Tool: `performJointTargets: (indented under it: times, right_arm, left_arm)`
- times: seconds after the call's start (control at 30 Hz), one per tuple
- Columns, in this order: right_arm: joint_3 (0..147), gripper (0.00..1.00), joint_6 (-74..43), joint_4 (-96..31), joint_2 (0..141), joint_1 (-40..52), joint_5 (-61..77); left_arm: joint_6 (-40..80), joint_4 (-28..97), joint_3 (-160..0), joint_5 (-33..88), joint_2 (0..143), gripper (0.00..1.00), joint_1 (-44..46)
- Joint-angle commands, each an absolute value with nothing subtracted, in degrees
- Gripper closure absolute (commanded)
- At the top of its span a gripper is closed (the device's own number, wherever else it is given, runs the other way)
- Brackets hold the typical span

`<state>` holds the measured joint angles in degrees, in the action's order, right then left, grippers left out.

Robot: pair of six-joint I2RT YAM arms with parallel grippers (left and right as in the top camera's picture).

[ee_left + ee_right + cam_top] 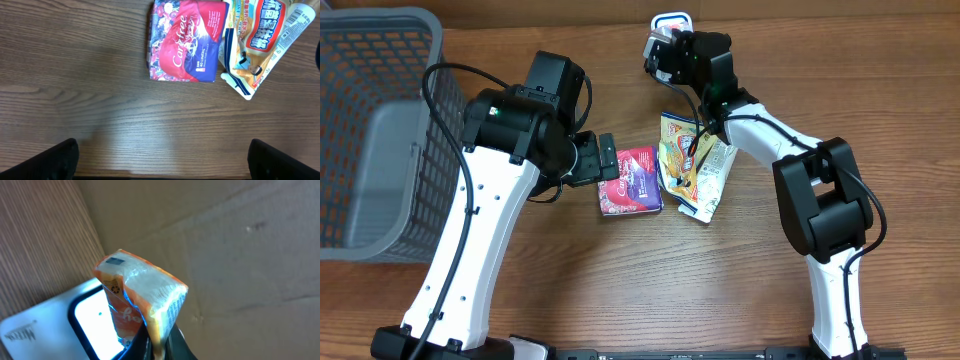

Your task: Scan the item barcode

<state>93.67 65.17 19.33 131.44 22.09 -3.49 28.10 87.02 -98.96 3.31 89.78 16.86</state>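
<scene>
Holding: the right gripper is clamped tight on the lower end of a small orange-and-white packet, and we see it stand upright out of the fingers.
Packet: clear-wrapped, with a small blue label and a recycling mark at its top end; we cannot spot a barcode on the faces turned to us.
Packet's place: at the far edge of the table, in front of the scanner; from the wrist it overlaps the right side of the lit window, and we cannot tell whether the two touch.
Scanner: a pale housing with a dark frame around the bright window; behind it we see plain brown cardboard.
Left gripper: the left gripper has its jaws spread as wide as they go, holds nothing, and hangs over bare wood just beside the red pack.
Red pack: a Carefree pack lies flat near mid-table.
Neighbours: a yellow snack pouch lies against the red pack's right side, and a white tube-like pouch lies partly under or against the yellow one.
Basket: a grey mesh basket stands at the table's left end, well apart from the packs; we make out its mesh walls and grey floor.
</scene>
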Motion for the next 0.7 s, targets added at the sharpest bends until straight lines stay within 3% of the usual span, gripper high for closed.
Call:
performJointTargets:
  times: [0.0, 0.3, 0.5, 0.67]
  right_arm:
    - [94.15, 0.96, 61.80, 21.10, 132.03, 20.91, -7.11]
    - [94.17, 0.96, 53.12, 23.05, 132.03, 18.35, -9.08]
    - [94.17, 0.96, 30.11, 40.56, 131.37, 15.46, -30.70]
    - [94.19, 0.96, 20.45, 35.09, 129.54, 9.82, -43.75]
  left_arm:
    - [27.20, 86.91, -99.74, 2.74, 89.14, 0.00, 16.80]
    - [27.20, 86.91, -99.74, 2.74, 89.14, 0.00, 16.80]
    - [27.20, 86.91, -99.74, 2.74, 89.14, 0.00, 16.80]
    - [27.20, 86.91, -99.74, 2.74, 89.14, 0.00, 16.80]
